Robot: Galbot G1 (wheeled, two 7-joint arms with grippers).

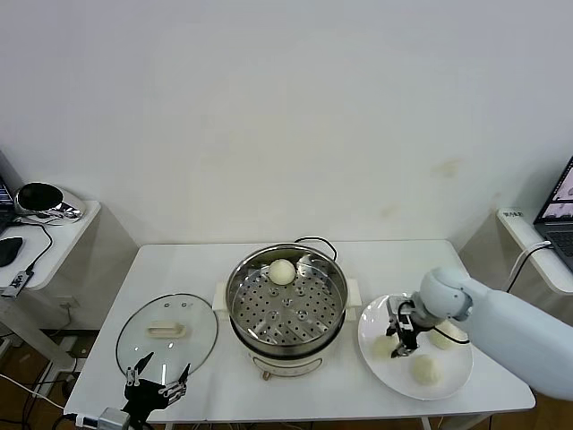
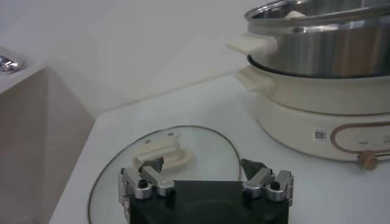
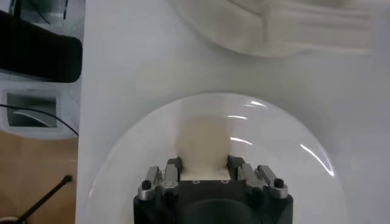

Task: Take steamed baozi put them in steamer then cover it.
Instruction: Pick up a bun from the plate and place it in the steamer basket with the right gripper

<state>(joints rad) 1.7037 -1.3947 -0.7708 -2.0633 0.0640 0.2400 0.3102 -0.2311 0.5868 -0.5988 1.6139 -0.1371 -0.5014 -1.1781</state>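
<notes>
White table [image 1: 269,264], steamer [image 1: 286,305] in the middle: shiny steel pot with a holed tray, on a white electric base with side handles. One bun [image 1: 282,271] sits inside on the tray, at the far side near the rim.

White plate [image 1: 452,376] is to the right of the steamer, close to it. Three buns on the plate: one at the near side [image 1: 425,368], one toward the right edge [image 1: 445,337] partly behind the arm, and one on the steamer side [image 1: 385,346] under the right gripper [image 1: 401,340].

Right gripper is down over the plate. In the right wrist view its jaws sit on either side of that bun [image 3: 204,143], fingers [image 3: 172,167] close against it; looks like a pinch on the bun, which rests on the plate [image 3: 292,158].

Glass lid [image 1: 167,333] with a cream handle lies flat on the table, left of the steamer, apart from it.

Left gripper [image 1: 158,382] hangs at the near left edge of the table, just by the lid's near rim. Left wrist view shows its jaws spread wide, nothing between them, lid [image 2: 201,155] right ahead, steamer [image 2: 317,67] beyond.

Side shelf [image 1: 54,233] at far left, laptop [image 1: 560,210] at far right.
</notes>
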